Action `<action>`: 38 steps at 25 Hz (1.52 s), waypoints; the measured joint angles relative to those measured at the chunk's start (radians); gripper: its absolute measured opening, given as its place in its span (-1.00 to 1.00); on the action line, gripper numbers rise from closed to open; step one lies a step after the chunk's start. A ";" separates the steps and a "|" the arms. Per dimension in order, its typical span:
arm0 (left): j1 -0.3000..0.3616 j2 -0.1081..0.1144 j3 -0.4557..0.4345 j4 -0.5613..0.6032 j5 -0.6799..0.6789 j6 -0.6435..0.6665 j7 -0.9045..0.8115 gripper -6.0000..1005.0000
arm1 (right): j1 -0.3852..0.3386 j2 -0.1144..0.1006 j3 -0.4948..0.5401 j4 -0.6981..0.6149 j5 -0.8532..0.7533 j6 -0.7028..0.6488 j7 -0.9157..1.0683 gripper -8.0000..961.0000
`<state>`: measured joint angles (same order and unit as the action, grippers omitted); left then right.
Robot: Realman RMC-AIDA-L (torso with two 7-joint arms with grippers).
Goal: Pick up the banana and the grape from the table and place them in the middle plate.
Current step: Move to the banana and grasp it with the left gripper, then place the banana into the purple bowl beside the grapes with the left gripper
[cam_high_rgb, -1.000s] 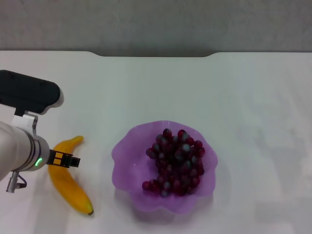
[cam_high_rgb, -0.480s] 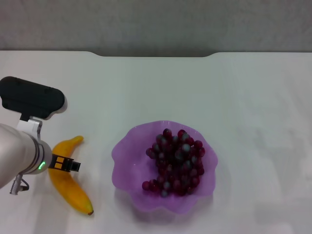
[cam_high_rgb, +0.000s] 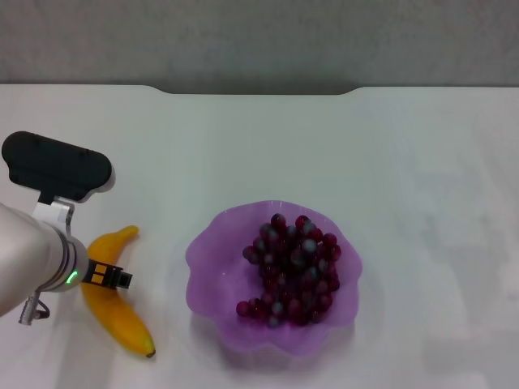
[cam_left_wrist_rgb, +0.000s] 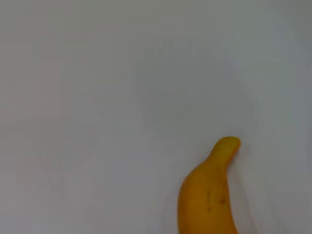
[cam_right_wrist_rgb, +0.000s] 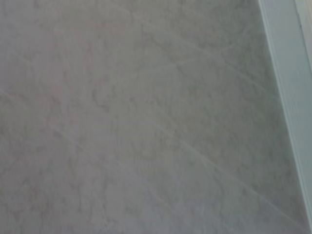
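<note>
The banana (cam_high_rgb: 116,304) lies on the white table (cam_high_rgb: 259,146) at the near left, its dark tip toward the near edge. Its other end shows in the left wrist view (cam_left_wrist_rgb: 207,195). My left gripper (cam_high_rgb: 104,275) sits over the banana's middle, on the end of the silver left arm (cam_high_rgb: 36,263). The grape bunch (cam_high_rgb: 293,267) lies in the light-purple middle plate (cam_high_rgb: 212,259) at the near centre. My right gripper is out of view; its wrist view shows only a grey surface.
The table's dark notched far edge (cam_high_rgb: 259,89) runs across the back. A pale strip (cam_right_wrist_rgb: 287,97) borders the grey surface in the right wrist view.
My left arm has lowered a little over the banana. The banana, grapes and plate have not moved.
</note>
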<state>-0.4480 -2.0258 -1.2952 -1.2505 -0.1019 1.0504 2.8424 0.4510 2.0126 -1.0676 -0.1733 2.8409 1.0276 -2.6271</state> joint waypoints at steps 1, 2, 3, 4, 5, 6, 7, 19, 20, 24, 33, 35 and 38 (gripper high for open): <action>0.000 0.000 0.000 0.002 -0.001 0.000 0.000 0.58 | 0.000 0.000 0.000 0.000 0.000 0.000 0.002 0.83; -0.003 0.001 0.000 0.009 -0.002 0.000 0.000 0.58 | 0.000 0.000 0.000 0.000 0.000 0.000 0.006 0.83; -0.003 0.001 0.000 0.009 -0.002 0.000 0.000 0.57 | 0.000 0.000 0.000 0.000 0.000 0.001 0.010 0.83; -0.005 0.001 0.000 0.014 -0.003 0.000 0.000 0.57 | -0.001 0.000 0.000 0.000 0.000 0.002 0.014 0.83; -0.007 0.001 0.001 0.018 -0.003 0.000 0.000 0.57 | -0.002 0.000 0.000 0.000 0.001 0.006 0.017 0.83; -0.008 0.001 0.001 0.021 -0.003 0.001 0.000 0.57 | -0.003 0.000 0.000 0.000 0.001 0.011 0.020 0.83; -0.009 0.002 0.002 0.023 -0.003 0.002 0.000 0.57 | -0.003 0.000 0.000 0.000 0.002 0.016 0.023 0.83; 0.000 0.001 0.026 -0.014 0.047 0.004 0.000 0.04 | -0.008 0.000 0.000 0.001 0.000 0.028 0.023 0.83; 0.003 0.001 0.026 -0.029 0.052 0.005 0.000 0.02 | -0.008 0.000 0.000 0.002 0.000 0.028 0.023 0.83; 0.014 0.011 0.033 -0.097 0.063 0.034 0.001 0.02 | -0.008 0.000 0.000 0.008 0.000 0.028 0.023 0.83; 0.054 0.125 0.111 -0.464 0.020 0.167 0.002 0.02 | -0.008 -0.001 0.000 0.012 0.000 0.025 0.022 0.83; 0.054 0.150 0.118 -0.513 -0.019 0.177 0.003 0.02 | -0.008 -0.002 0.000 0.014 0.000 0.024 0.021 0.83; 0.044 0.184 0.127 -0.575 -0.075 0.200 0.004 0.02 | -0.008 -0.002 0.000 0.021 0.000 0.024 0.021 0.83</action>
<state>-0.4036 -1.8420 -1.1680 -1.8259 -0.1769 1.2505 2.8462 0.4428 2.0110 -1.0676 -0.1520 2.8409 1.0517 -2.6060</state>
